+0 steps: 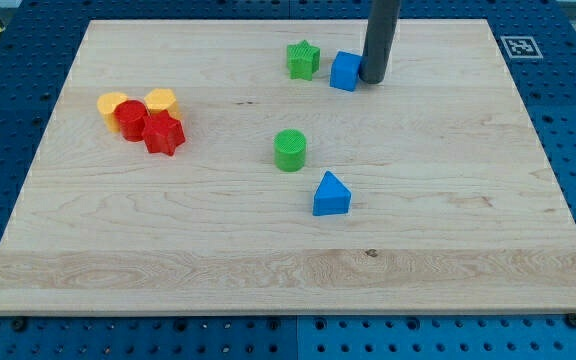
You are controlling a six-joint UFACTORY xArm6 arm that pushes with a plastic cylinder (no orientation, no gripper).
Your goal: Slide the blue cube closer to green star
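The blue cube (345, 71) sits near the view's top, just right of the green star (303, 59), with a small gap between them. My tip (374, 79) stands right against the blue cube's right side, on the side away from the star. The dark rod rises from there out of the view's top.
A green cylinder (290, 150) and a blue triangular block (331, 194) sit mid-board. At the view's left, two yellow blocks (114, 103) (160, 100) and two red blocks (132, 118) (164, 133) cluster together. The wooden board (468, 220) lies on a blue perforated table.
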